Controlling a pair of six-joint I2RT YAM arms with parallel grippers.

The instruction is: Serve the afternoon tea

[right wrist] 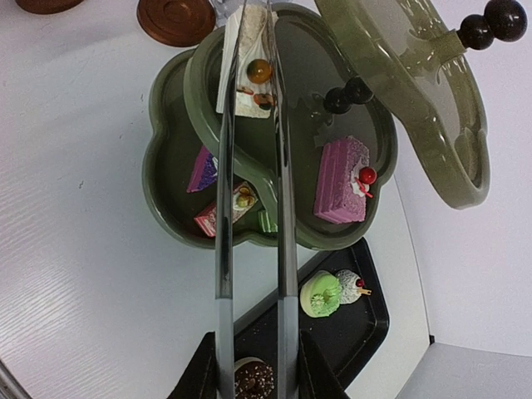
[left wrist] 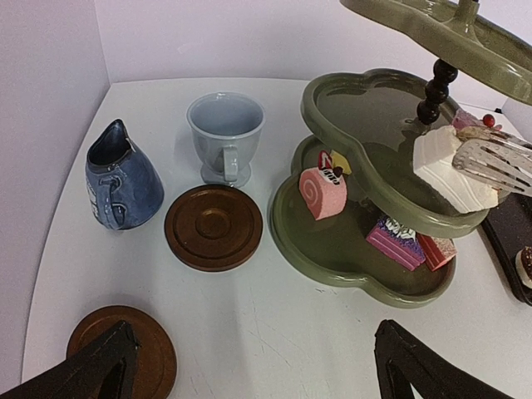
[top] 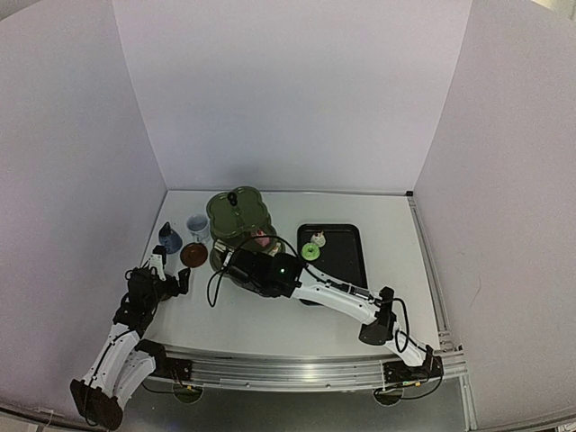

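— Gripping what, the right pincer (right wrist: pixel 256 370)?
— It clamps the silver tongs (left wrist: pixel 499 162); they pinch a white cake (left wrist: pixel 449 170) at the middle tier of the stand (left wrist: pixel 357 116); the left pincer (left wrist: pixel 253 362) gapes above the tabletop (left wrist: pixel 274 332).

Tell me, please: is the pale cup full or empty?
Empty. The left wrist view looks into the upright pale cup and shows only its bare inner wall.

A black tray (top: pixel 347 263) sits flat on the white table (top: pixel 270 319), over on the right side. Long shiny tongs (right wrist: pixel 223 208) have their two arms close together. Tall white walls (top: pixel 288 90) stand around the table on three sides.
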